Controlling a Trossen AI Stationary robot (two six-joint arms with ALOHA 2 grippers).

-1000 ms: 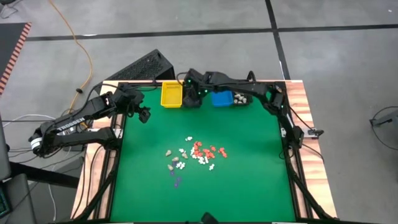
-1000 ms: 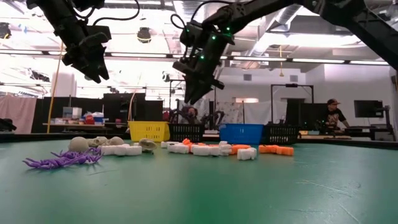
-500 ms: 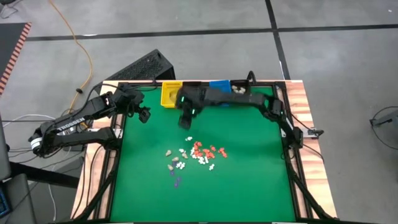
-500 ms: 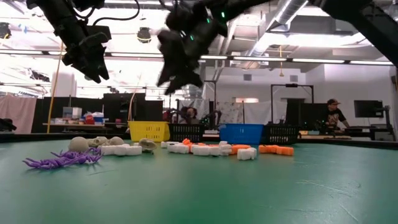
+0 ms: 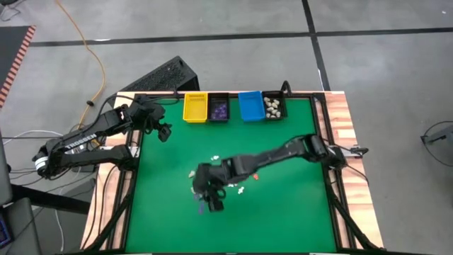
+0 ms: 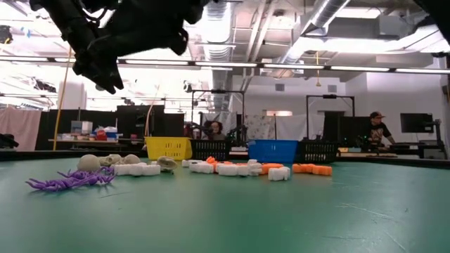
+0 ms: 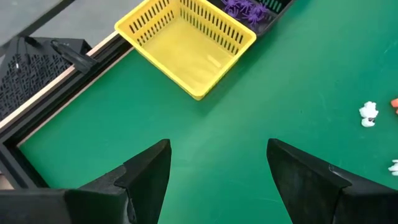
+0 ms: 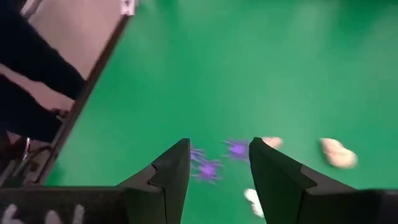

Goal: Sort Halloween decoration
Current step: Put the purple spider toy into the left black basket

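Note:
The Halloween decoration [image 5: 230, 173] lies loose mid-table: white, cream and orange-red pieces, with a few purple ones [image 5: 202, 207] at the near left of the pile. My right gripper [image 5: 214, 202] hangs above the near-left edge of the pile, open and holding nothing. Its wrist view looks down between the fingers [image 8: 217, 146] on the purple pieces [image 8: 210, 163] below. My left gripper [image 5: 164, 132] waits open in the air at the far left, near the yellow bin [image 7: 189, 43].
Along the far edge stand a yellow bin [image 5: 195, 107], a black bin [image 5: 219, 108] with purple pieces, a blue bin [image 5: 250, 106] and a black bin [image 5: 274, 106] with cream pieces. A wide stretch of bare green mat [image 5: 283, 212] lies near and right of the pile.
My right gripper has swung from above the bins at the far edge toward the near edge and the left, across the pile, and now hangs over the purple pieces. It has rolled about its own line on the way. The pieces on the mat have stayed put.

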